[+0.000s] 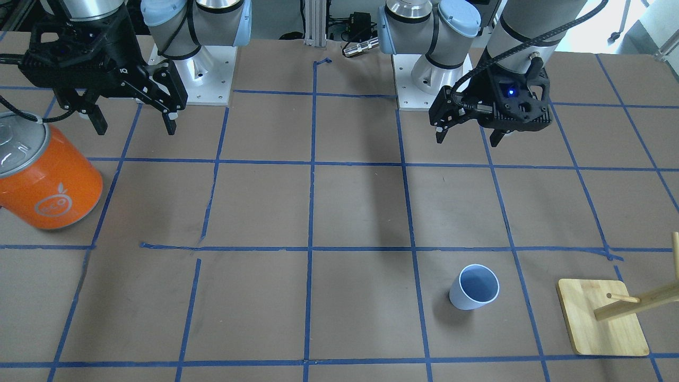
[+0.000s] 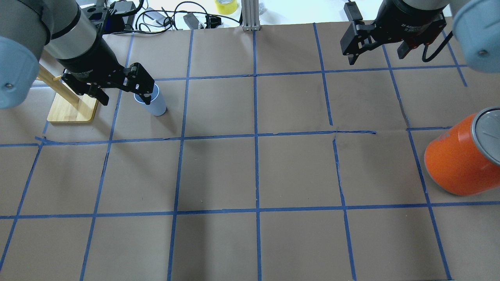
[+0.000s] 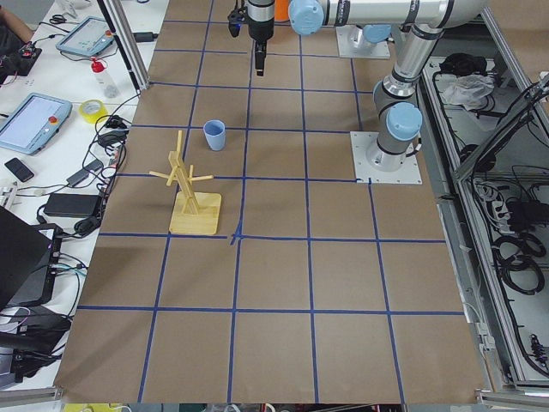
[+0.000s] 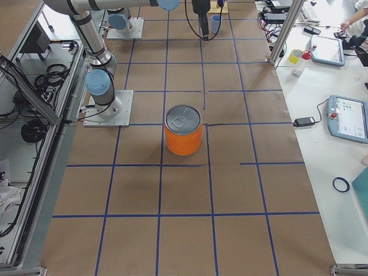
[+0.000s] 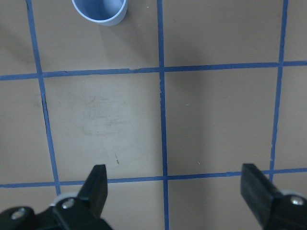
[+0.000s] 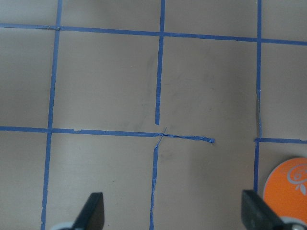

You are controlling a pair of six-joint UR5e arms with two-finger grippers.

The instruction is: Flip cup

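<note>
The cup (image 1: pixel 473 287) is a small pale blue-white tumbler that stands upright, mouth up, on the brown table. It also shows in the overhead view (image 2: pixel 156 105), the exterior left view (image 3: pixel 214 135) and at the top edge of the left wrist view (image 5: pixel 100 10). My left gripper (image 1: pixel 467 139) is open and empty, held above the table on the robot's side of the cup; it also shows in the overhead view (image 2: pixel 125 99) and the left wrist view (image 5: pixel 175 187). My right gripper (image 1: pixel 135 127) is open and empty, far from the cup.
A large orange can with a silver lid (image 1: pixel 48 180) stands on my right side, below the right gripper (image 6: pixel 172 211). A wooden peg stand on a square base (image 1: pixel 602 318) stands next to the cup, on its outer side. Blue tape lines grid the table.
</note>
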